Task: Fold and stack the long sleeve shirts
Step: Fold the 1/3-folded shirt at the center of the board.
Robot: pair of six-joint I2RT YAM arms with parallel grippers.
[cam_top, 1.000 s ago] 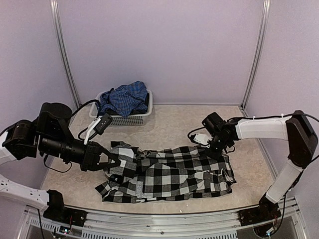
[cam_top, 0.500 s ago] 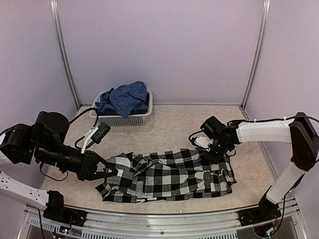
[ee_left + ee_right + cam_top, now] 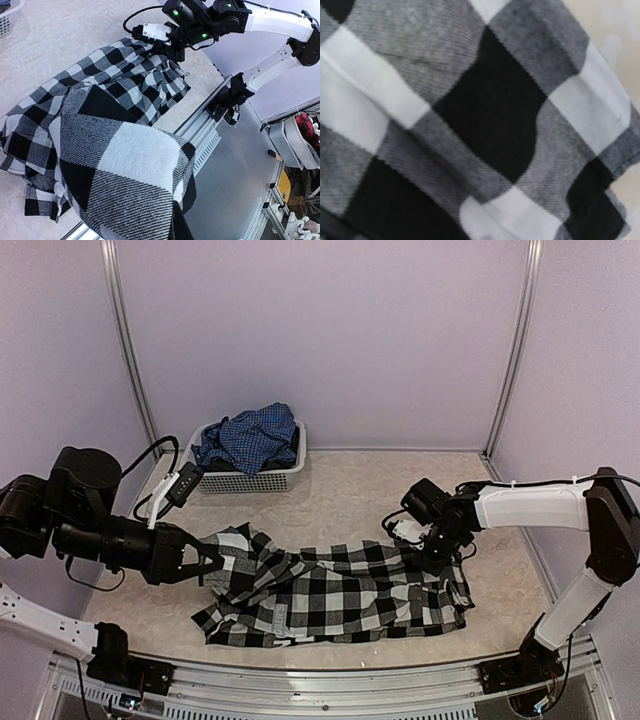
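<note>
Left claw grips one shirt; second shirt apart

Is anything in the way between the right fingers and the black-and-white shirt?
Nothing visible. The right fingers sit right at the far right corner of the black-and-white shirt, and the right wrist view shows only checked cloth close up.

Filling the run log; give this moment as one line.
left gripper: shut on black-and-white shirt | right gripper: shut on it | blue shirt: in basket
</note>
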